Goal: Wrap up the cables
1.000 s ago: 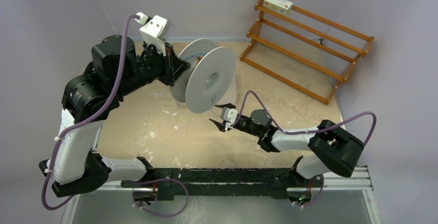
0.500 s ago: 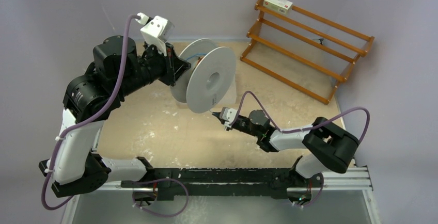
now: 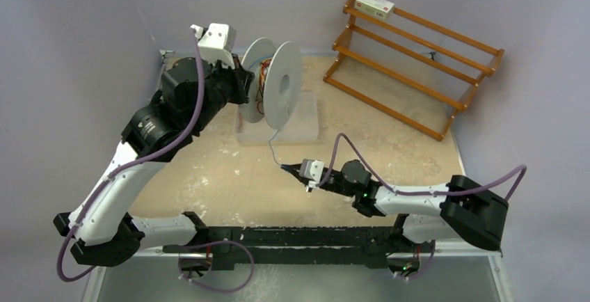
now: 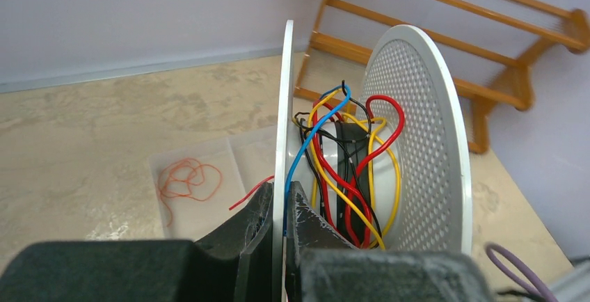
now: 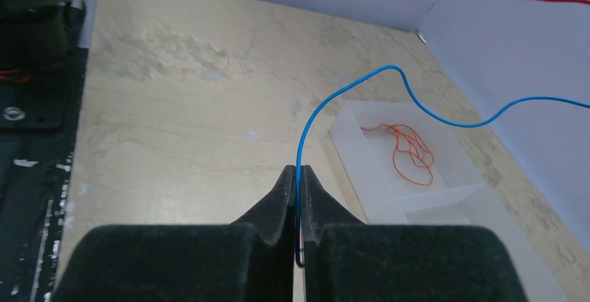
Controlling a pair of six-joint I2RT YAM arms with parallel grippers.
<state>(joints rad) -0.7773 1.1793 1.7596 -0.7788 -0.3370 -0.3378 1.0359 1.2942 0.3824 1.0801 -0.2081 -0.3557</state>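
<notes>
Pale grey walls point(image 3: 83, 24) stand around a sandy, speckled surface point(image 3: 209, 170). A wooden rack point(image 3: 417, 58) sits in the far right corner. A small box point(image 3: 374, 3) lies on its top rail.

Near the far middle, a white spool point(image 3: 282, 86) with two round discs stands over a clear tray point(image 3: 306, 126). The left claw point(image 4: 280, 194) is clenched on the thin edge of the disc nearest to it, with one finger on each side. Between the discs sit the wrapped cables point(image 4: 348, 204), which are red, yellow and black loops, loose and messy.

The right claw point(image 5: 298, 171) is low over the surface, nearer the arm bases than the spool is. Its fingers are squeezed tight on the blue cable point(image 5: 348, 93), which pokes straight up from between the tips. From there the blue cable bends and runs up and away toward the spool. In the left wrist view it goes in between the discs.

The orange cables point(image 5: 407, 150) lie in a small tangle inside the tray. They are well apart from both claws, and nothing touches them.
</notes>
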